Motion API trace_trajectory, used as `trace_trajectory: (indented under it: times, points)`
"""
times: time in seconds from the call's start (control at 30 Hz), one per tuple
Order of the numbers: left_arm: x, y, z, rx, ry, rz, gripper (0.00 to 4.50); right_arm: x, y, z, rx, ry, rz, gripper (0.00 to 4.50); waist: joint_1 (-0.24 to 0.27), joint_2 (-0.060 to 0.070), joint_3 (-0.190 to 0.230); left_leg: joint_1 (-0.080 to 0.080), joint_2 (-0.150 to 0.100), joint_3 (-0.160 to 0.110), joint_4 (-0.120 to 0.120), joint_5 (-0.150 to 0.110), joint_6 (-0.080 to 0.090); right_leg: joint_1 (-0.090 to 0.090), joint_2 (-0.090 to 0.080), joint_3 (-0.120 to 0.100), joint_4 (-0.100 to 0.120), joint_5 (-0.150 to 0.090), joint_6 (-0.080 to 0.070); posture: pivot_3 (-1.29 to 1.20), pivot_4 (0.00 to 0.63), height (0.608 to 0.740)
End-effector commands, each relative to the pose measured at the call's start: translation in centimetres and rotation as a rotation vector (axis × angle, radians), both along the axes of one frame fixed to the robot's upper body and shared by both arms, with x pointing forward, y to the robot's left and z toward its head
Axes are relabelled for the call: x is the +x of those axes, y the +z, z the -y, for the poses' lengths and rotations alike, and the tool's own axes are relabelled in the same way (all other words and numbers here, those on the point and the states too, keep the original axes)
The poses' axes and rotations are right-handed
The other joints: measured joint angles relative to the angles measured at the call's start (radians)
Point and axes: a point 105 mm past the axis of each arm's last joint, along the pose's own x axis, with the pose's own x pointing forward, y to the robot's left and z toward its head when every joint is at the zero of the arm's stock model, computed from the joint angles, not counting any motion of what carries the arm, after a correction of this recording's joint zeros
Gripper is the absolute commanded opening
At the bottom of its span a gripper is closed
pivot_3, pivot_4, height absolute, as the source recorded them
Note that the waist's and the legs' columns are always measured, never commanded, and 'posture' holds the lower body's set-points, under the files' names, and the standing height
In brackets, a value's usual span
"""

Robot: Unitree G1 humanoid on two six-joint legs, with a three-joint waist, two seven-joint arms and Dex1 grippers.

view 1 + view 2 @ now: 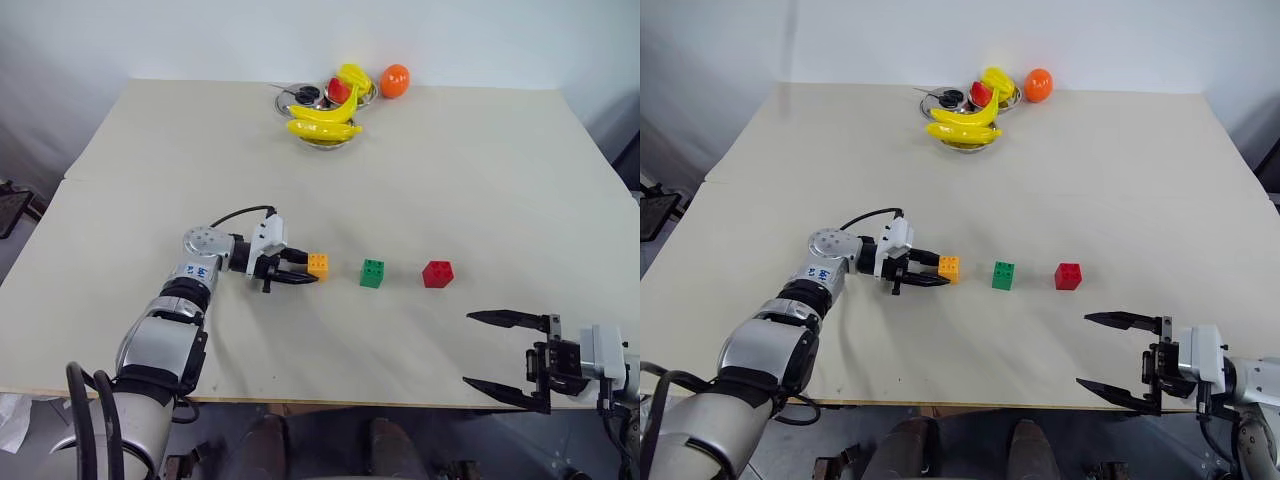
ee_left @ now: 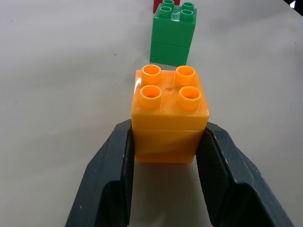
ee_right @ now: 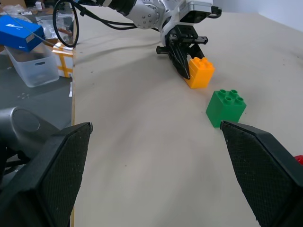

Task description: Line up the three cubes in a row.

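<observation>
Left claw (image 1: 300,270) grips the orange-yellow cube (image 1: 318,265) by its flat sides, on the surface (image 1: 480,180) beside green (image 1: 372,273) and red (image 1: 437,273); light, stiff, slick plastic, I judge; right claw (image 1: 495,360) gapes empty

Wide, pale beige matte tabletop (image 1: 420,180) across most of the frame, faint seam at the left edge. Plain white wall (image 1: 200,40) along the top, evenly lit, soft shadows. Grey floor (image 1: 20,250) at far left. Clear plastic storage bin (image 3: 33,66) and blue box (image 3: 19,30) beside the table in the right wrist view.
</observation>
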Motion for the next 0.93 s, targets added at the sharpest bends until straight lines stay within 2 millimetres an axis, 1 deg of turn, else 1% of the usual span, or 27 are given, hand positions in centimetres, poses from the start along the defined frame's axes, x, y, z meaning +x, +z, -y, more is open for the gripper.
trace_trajectory:
  times: [0.03, 0.1, 0.17, 0.2, 0.3, 0.33, 0.37, 0.4, 0.5, 0.53, 0.57, 0.63, 0.73, 0.8, 0.87, 0.93]
  points:
    - [0.5, 0.9, -0.2, -0.034, 0.03, 0.018, 2.71, -0.2, 0.8, -0.1, 0.003, -0.006, 0.037, 4.5, 0.0, 0.0, 0.0, 0.0, 0.0, 0.0, 0.0, 0.0, 0.0, 0.0, 0.0, 0.0, 0.0, 0.0, 0.0, 0.0, 0.15, 0.74]
    - [0.3, 1.0, -0.4, -0.037, 0.018, 0.024, 3.35, -0.2, 0.8, -0.2, 0.003, -0.007, 0.036, 4.5, 0.0, 0.0, 0.0, 0.0, 0.0, 0.0, 0.0, 0.0, 0.0, 0.0, 0.0, 0.0, 0.001, 0.0, 0.0, 0.0, 0.15, 0.74]
    - [-0.1, 1.2, -1.2, -0.052, -0.007, 0.034, 3.95, -0.2, 0.9, -0.1, 0.002, -0.008, 0.033, 4.5, -0.002, 0.0, 0.0, 0.0, 0.0, 0.0, 0.0, 0.0, 0.0, 0.0, 0.0, 0.0, 0.001, 0.0, 0.0, 0.0, 0.15, 0.74]
    - [-0.3, 1.5, -1.9, -0.063, -0.016, 0.038, 4.18, -0.1, 1.0, 0.0, 0.001, -0.012, 0.034, 4.5, -0.003, 0.0, 0.0, 0.0, 0.0, 0.0, -0.001, 0.0, 0.0, 0.0, 0.0, 0.0, 0.001, 0.0, 0.0, 0.0, 0.15, 0.74]
    - [-0.9, 2.1, -3.8, -0.078, -0.03, 0.051, 4.18, -0.1, 1.2, 0.5, -0.001, -0.031, 0.032, 4.5, -0.005, 0.0, 0.0, 0.0, 0.0, 0.0, -0.001, 0.0, 0.0, -0.001, 0.0, 0.0, 0.002, 0.0, 0.0, 0.0, 0.15, 0.74]
    - [-1.3, 2.5, -5.3, -0.076, -0.026, 0.061, 4.35, -0.3, 1.2, 1.2, -0.011, -0.048, 0.029, 4.5, -0.004, 0.0, 0.0, 0.0, 0.0, 0.0, -0.001, 0.0, 0.0, -0.001, 0.0, 0.0, 0.002, 0.0, 0.0, 0.0, 0.15, 0.74]
    - [-1.7, 2.9, -6.8, -0.073, -0.011, 0.064, 4.35, -0.4, 1.3, 1.8, -0.02, -0.065, 0.028, 4.5, -0.005, 0.0, 0.0, 0.0, 0.0, 0.0, -0.001, 0.0, 0.0, -0.001, 0.0, 0.0, 0.002, 0.0, 0.0, 0.0, 0.15, 0.74]
    - [-2.1, 3.1, -7.7, -0.07, -0.003, 0.066, 4.35, -0.5, 1.3, 2.3, -0.027, -0.076, 0.028, 4.5, -0.006, 0.0, 0.0, 0.0, 0.0, 0.0, -0.001, 0.0, 0.0, -0.001, 0.0, 0.0, 0.002, 0.0, 0.0, 0.0, 0.15, 0.74]
    - [-4.2, 3.7, -12.0, -0.041, 0.072, 0.129, 4.35, -0.9, 1.1, 5.1, -0.07, -0.136, 0.011, 4.5, -0.012, 0.0, 0.0, 0.0, 0.0, 0.0, -0.003, 0.0, 0.0, -0.001, 0.0, 0.0, 0.003, 0.0, 0.0, 0.0, 0.15, 0.74]
    - [-4.9, 3.8, -12.9, -0.033, 0.09, 0.141, 4.35, -1.0, 1.1, 5.8, -0.079, -0.151, 0.007, 4.5, -0.014, 0.0, 0.0, 0.0, 0.0, 0.0, -0.003, 0.0, 0.001, 0.0, 0.0, 0.0, 0.003, 0.0, 0.0, 0.0, 0.15, 0.74]
    - [-5.5, 3.8, -13.3, -0.028, 0.105, 0.138, 4.35, -1.0, 1.1, 6.3, -0.087, -0.161, 0.006, 4.5, -0.015, 0.0, 0.0, 0.0, 0.0, 0.0, -0.003, -0.001, 0.001, 0.0, -0.001, 0.0, 0.003, 0.0, 0.0, 0.0, 0.15, 0.74]
    - [-6.1, 3.8, -13.5, -0.025, 0.119, 0.129, 4.35, -1.0, 1.0, 6.8, -0.094, -0.164, 0.008, 4.5, -0.011, 0.0, 0.0, 0.001, 0.0, 0.0, -0.003, -0.001, 0.001, 0.001, -0.001, 0.0, 0.003, 0.0, 0.0, 0.0, 0.15, 0.74]
    - [-8.2, 3.5, -15.1, -0.019, 0.188, 0.112, 4.35, -0.7, 0.8, 8.6, -0.129, -0.212, 0.004, 4.5, -0.006, 0.0, 0.0, 0.002, 0.0, 0.0, -0.001, -0.001, 0.002, 0.001, -0.001, 0.0, 0.001, 0.0, -0.001, 0.0, 0.15, 0.74]
    - [-9.8, 2.8, -16.8, 0.015, 0.289, 0.12, 4.35, -0.3, 0.5, 10.2, -0.154, -0.261, -0.023, 4.5, -0.014, 0.001, 0.0, 0.002, 0.001, 0.0, -0.002, -0.001, 0.002, 0.001, -0.001, 0.001, 0.001, 0.0, -0.001, 0.0, 0.15, 0.74]
    - [-10.6, 3.0, -17.7, -0.01, 0.398, 0.129, 4.35, 0.1, 0.2, 10.8, -0.167, -0.27, -0.039, 4.5, -0.027, 0.001, 0.0, 0.003, 0.001, 0.0, -0.004, -0.002, 0.003, 0.0, -0.001, 0.001, 0.002, -0.001, -0.003, 0.0, 0.15, 0.74]
    - [-10.9, 3.0, -18.0, -0.007, 0.438, 0.147, 4.35, 0.5, 0.0, 10.7, -0.162, -0.269, -0.044, 4.5, -0.029, 0.001, 0.0, 0.004, 0.002, 0.0, -0.005, -0.003, 0.005, 0.0, -0.001, 0.0, 0.002, -0.002, -0.004, 0.0, 0.15, 0.74]
